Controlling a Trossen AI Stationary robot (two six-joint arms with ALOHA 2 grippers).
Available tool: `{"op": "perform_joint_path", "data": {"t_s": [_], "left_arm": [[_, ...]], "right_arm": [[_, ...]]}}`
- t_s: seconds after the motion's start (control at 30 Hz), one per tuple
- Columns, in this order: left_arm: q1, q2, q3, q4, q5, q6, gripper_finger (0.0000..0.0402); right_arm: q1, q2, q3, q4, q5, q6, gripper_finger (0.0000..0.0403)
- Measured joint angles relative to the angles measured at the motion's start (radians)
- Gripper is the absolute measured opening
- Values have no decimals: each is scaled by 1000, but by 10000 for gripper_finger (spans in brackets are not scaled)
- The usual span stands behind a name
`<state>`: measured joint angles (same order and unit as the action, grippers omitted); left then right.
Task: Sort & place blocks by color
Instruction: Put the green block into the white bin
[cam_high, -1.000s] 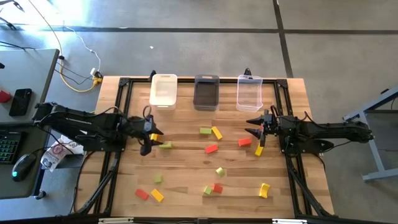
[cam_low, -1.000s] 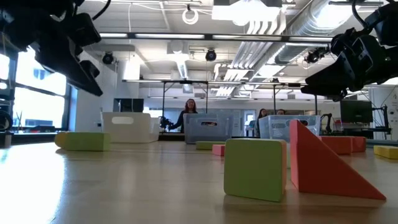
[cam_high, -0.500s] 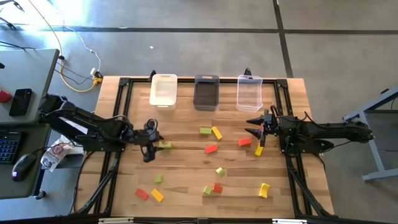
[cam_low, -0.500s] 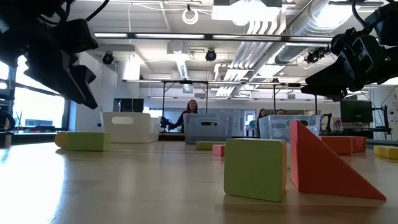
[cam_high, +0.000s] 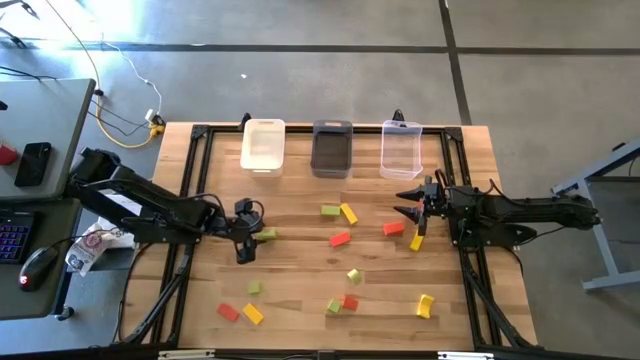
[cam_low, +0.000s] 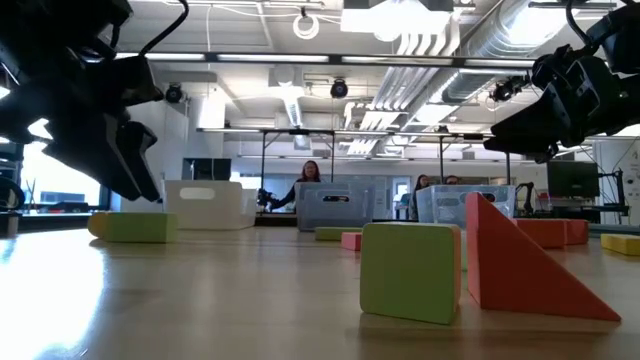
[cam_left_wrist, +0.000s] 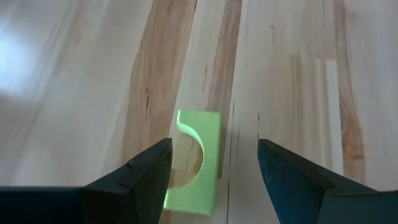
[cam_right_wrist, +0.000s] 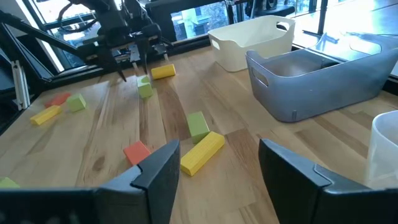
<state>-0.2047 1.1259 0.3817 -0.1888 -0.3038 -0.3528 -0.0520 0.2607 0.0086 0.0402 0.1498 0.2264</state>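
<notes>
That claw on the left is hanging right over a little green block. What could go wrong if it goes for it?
The green block sits off-centre between the open left gripper fingers, close to one finger, so that finger might nudge it aside. A yellow block lies close by and could get bumped. The right gripper waits open, well away.

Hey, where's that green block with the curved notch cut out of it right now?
In the high view the notched green block lies on the table's left half, directly under the open left claw, with a yellow block just beyond it toward the white bin.
</notes>
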Motion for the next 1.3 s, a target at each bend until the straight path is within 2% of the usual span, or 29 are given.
{"op": "perform_joint_path", "data": {"t_s": [0.27, 0.57, 0.87, 1.1, 1.3], "left_arm": [[2, 94, 0, 41, -2, -7, 225], [2, 169, 0, 80, -67, -37, 221], [2, 234, 1, 105, -60, -38, 166], [2, 238, 1, 132, -56, -38, 92], [2, 240, 0, 161, -56, -49, 89]], "right_arm": [[0, 0, 0, 0, 0, 0, 204], [0, 0, 0, 0, 0, 0, 204], [0, 0, 0, 0, 0, 0, 204], [0, 0, 0, 0, 0, 0, 204], [0, 0, 0, 0, 0, 0, 204]]}}
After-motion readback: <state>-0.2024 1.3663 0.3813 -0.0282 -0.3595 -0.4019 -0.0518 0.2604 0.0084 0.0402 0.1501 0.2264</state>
